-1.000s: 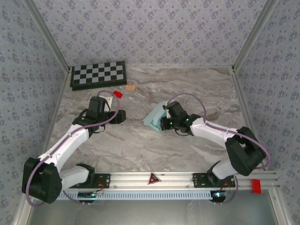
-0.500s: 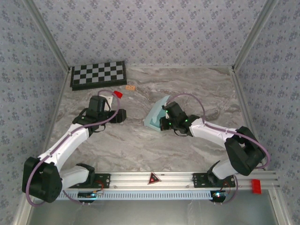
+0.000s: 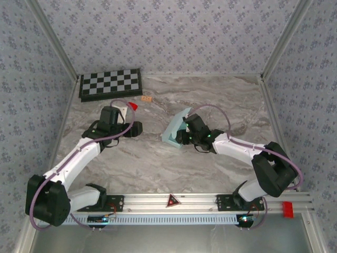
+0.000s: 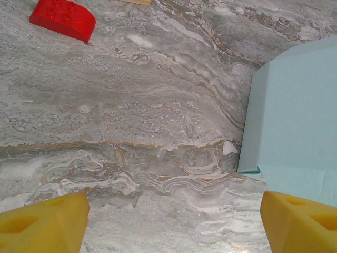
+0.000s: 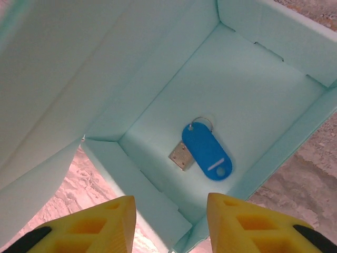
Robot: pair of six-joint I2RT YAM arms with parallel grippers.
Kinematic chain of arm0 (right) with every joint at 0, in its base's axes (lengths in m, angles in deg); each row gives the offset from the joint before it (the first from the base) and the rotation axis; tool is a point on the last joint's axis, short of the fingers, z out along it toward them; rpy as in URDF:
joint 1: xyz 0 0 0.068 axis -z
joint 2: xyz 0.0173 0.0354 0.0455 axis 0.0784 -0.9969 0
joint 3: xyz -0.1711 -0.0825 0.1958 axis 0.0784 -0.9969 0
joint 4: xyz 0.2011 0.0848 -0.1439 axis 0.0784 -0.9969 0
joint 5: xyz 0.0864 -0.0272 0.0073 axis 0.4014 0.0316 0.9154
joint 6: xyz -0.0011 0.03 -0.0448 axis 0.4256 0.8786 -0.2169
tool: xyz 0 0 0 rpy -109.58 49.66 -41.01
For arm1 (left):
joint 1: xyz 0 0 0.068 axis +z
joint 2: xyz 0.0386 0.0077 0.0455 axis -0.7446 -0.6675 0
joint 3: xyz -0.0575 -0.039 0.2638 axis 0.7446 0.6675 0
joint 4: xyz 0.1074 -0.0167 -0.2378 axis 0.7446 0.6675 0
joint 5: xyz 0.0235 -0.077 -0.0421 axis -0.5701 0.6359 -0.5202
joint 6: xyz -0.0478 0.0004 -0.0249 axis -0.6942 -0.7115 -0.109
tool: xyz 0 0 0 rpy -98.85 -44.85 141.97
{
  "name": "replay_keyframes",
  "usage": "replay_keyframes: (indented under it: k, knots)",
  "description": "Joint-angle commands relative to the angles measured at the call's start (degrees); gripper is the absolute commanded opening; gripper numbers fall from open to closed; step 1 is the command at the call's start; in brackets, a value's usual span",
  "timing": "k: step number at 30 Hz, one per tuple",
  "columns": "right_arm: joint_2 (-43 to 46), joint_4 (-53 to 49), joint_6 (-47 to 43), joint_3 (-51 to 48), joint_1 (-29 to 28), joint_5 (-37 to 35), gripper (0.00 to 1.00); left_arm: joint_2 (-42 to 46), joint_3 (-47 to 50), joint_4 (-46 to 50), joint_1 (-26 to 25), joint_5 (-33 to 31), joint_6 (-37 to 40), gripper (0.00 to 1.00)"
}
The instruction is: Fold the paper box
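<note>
Paper box (image 3: 174, 129) sits on the marble table (image 3: 226, 97) just right of centre, with 1 flap standing toward 10 o'clock.

Left gripper (image 4: 171, 224): jaws spread wide with nothing between them. In its wrist view the box lies at 3 o'clock and the red block (image 4: 62, 19) at 11 o'clock.

Right gripper (image 5: 171, 211): over the open box at its 3 o'clock side, jaws parted and straddling the near wall.

On the box floor lies 1 blue key tag (image 5: 206, 151).
</note>
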Motion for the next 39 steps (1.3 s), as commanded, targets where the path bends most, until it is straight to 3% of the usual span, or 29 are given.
replay_keyframes:
  k: [1, 8, 14, 17, 24, 29, 39]
  knots:
    - [0.9, -1.2, 0.6, -0.1, -0.4, -3.6, 0.42, -0.1, -1.9, -0.3, 0.3, 1.7, -0.1, 0.85]
    - [6.6, -3.5, 1.3, -2.0, -0.5, -11.2, 0.41, -1.1, -2.8, -0.9, -1.5, 2.7, 1.0, 0.84]
    - [9.6, -8.5, 1.9, -3.2, 1.7, -13.5, 0.40, -4.2, -6.1, -0.8, -5.8, 2.5, 2.9, 0.85]
    - [10.3, -9.1, 1.1, -3.5, 4.7, -11.6, 0.38, -5.5, -7.4, -0.8, -8.1, 2.2, 4.1, 0.85]
    - [7.4, -6.9, -2.2, -2.7, 17.7, 0.2, 0.33, -7.7, -8.0, 0.3, -10.5, 2.0, 1.3, 0.83]
    - [-1.6, -4.8, -6.9, 2.7, 26.1, 10.2, 0.25, -7.2, -3.8, -1.0, -11.8, 5.0, -2.0, 0.71]
    - [-21.0, -6.1, -9.4, 19.0, 29.4, 19.3, 0.10, -7.8, 6.2, -11.5, -14.2, 7.0, -16.7, 0.34]
